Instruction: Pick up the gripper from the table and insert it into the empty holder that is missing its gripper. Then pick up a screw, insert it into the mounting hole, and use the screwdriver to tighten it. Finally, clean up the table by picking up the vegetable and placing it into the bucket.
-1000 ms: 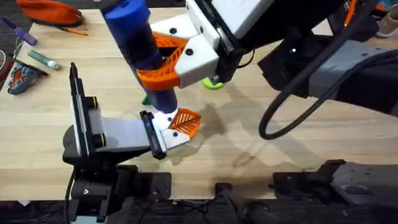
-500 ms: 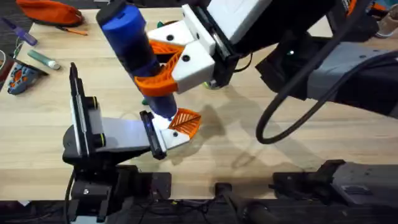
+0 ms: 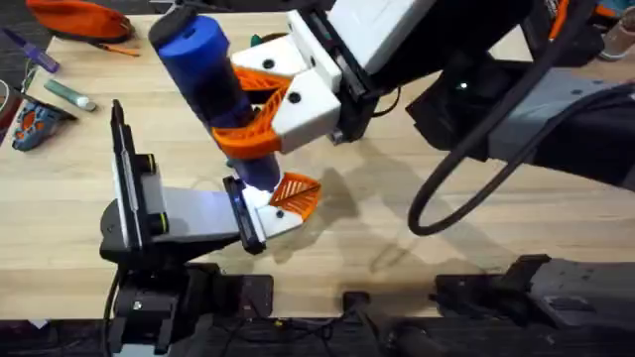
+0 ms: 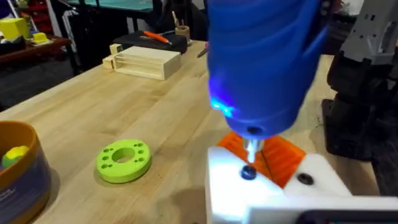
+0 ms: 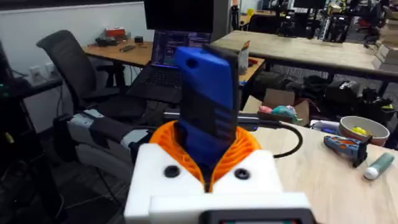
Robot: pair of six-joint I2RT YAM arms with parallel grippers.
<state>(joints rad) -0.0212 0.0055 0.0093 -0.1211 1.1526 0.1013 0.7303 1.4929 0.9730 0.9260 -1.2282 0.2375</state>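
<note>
The wooden table (image 3: 466, 213) carries both arms, and the right arm reaches in from the right across its middle. The right gripper (image 3: 260, 104) is clamped shut on the screwdriver (image 3: 213, 84), whose blue body stands nearly upright, tilted slightly, between the orange ribbed pads (image 3: 260, 67); in the right wrist view the blue body (image 5: 208, 99) rises straight out from between the two white finger mounts, pressed on both sides by orange. The left arm lies low across the lower left of the table, its gripper (image 3: 266, 208) pointing right. Its fingers are closed. The screwdriver's lighter tip comes down onto the holder (image 3: 260, 203), the white mount at the left arm's end, just beside the gripper (image 3: 296, 193), the orange block seated in that mount. In the left wrist view the metal bit (image 4: 252, 149) meets a dark screw (image 4: 248, 173) in the white holder (image 4: 267, 193), with the orange block (image 4: 283, 155) directly behind it and a blue light glowing on the tool's body (image 4: 261, 62). A second dark hole sits just beside the screw. The bucket (image 4: 18, 168) stands at the table's edge with a yellow toy inside, well apart from the holder, and a lime-green ring (image 4: 123, 160) lies flat between them. A pale wooden tray (image 4: 142, 62) rests farther back.
</note>
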